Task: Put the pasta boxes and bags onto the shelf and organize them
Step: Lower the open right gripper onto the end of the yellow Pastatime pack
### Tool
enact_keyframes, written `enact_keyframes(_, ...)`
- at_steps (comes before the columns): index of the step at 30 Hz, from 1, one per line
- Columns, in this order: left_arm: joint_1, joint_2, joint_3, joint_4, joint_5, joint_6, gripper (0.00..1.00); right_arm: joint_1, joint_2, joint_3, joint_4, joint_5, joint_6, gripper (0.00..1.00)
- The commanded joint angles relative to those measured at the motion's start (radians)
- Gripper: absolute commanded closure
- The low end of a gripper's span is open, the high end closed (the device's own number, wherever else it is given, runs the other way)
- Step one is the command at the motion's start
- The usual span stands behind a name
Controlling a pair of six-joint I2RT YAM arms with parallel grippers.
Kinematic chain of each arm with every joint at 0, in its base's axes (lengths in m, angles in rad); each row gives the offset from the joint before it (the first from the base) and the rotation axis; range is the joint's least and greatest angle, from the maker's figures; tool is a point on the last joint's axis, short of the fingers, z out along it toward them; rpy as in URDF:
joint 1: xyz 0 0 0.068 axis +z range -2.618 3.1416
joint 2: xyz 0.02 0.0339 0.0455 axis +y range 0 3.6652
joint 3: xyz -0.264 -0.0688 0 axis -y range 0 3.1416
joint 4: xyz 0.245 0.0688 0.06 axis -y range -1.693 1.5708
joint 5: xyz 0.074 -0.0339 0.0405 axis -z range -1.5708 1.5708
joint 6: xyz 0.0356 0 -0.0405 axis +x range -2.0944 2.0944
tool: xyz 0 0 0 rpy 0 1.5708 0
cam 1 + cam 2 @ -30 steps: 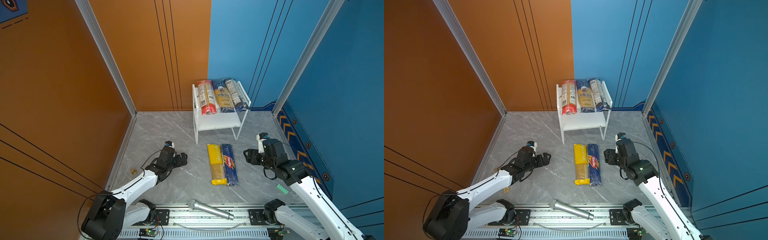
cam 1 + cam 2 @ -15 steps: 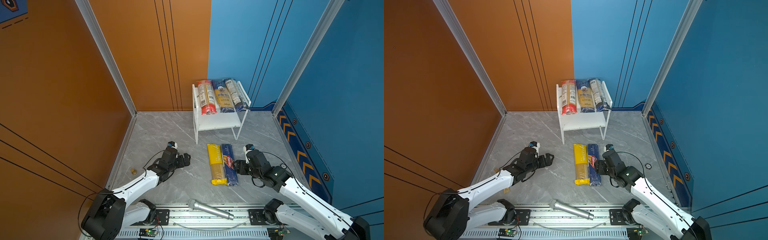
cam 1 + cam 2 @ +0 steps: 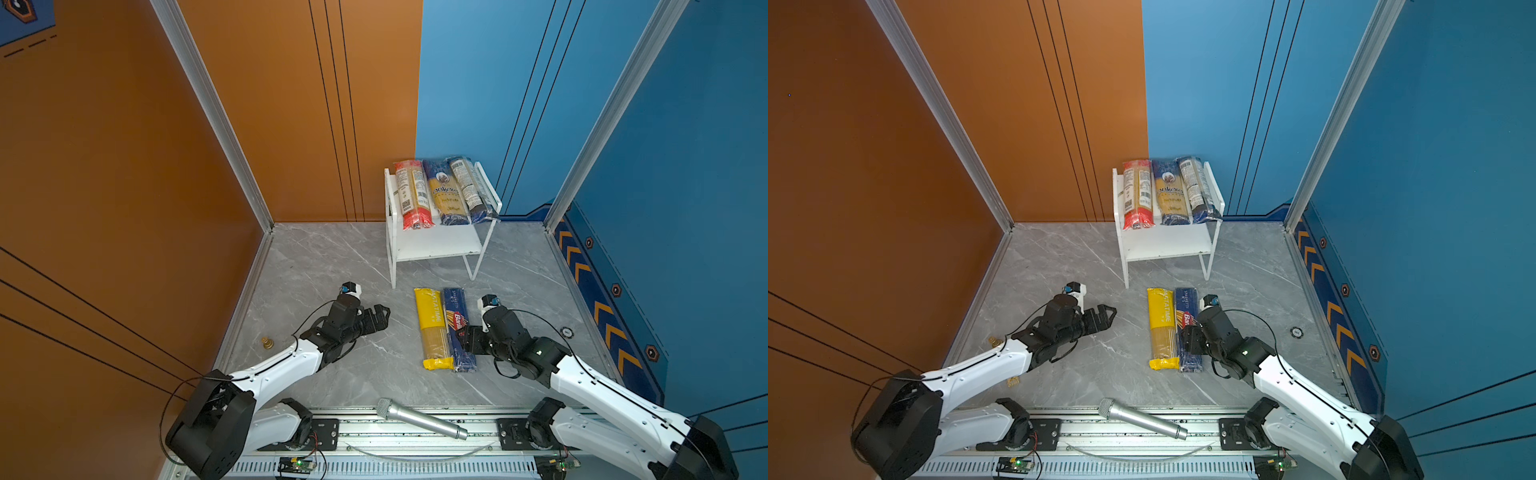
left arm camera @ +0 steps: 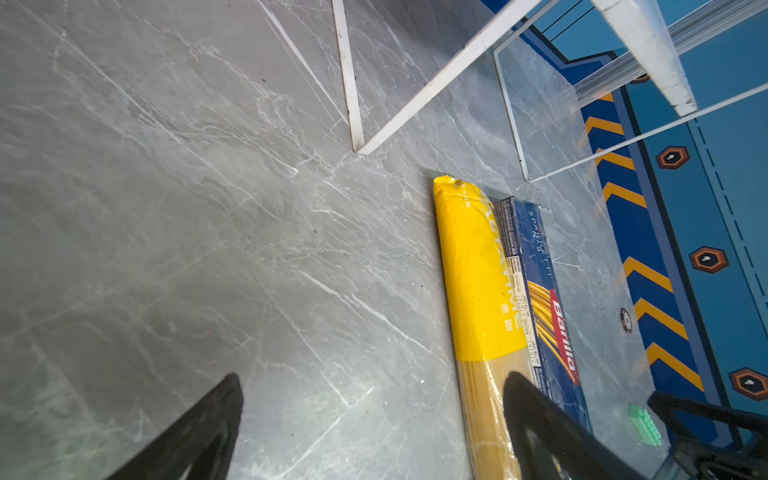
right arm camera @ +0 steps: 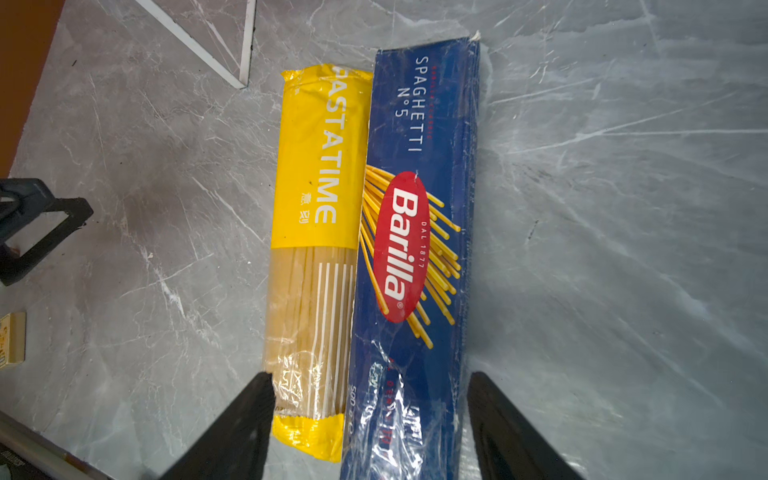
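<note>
Small white two-tier shelf point(image 3: 436, 246), at 12 o'clock on the grey marble tabletop point(image 3: 324, 266): its upper board carries a red-ended clear bag point(image 3: 411, 195), a yellow-navy "ankara" bag point(image 3: 445, 194) and a dark navy bag point(image 3: 471, 189) side by side, filling its width, so the bare lower board looks the likely place for the rest. Yellow spaghetti bag point(image 3: 432, 328) and blue Barilla cardboard box point(image 3: 454, 309) lie flat and touching at centre, long axes toward 12 o'clock, bag at 9 o'clock of box. Right gripper point(image 5: 370, 382) hangs over the box, jaws apart across its narrow width, apparently lining up a pickup, nothing held; left gripper point(image 3: 380, 318), at 9 o'clock of the pair, spread wide and empty, well clear
</note>
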Motion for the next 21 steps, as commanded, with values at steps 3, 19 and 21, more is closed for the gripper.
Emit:
enact_keyframes(3,-0.01,0.015,-0.019,0.05,0.031,-0.035,0.02,0.009,0.036,-0.034,0.096,-0.059,0.034,0.28)
enact_keyframes(19,0.007,0.0,-0.054,0.055,0.028,-0.041,0.02,0.12,0.237,0.008,0.203,-0.075,0.064,0.28)
enact_keyframes(21,0.012,-0.007,-0.061,0.055,0.028,-0.043,0.02,0.131,0.264,0.017,0.207,-0.074,0.063,0.28)
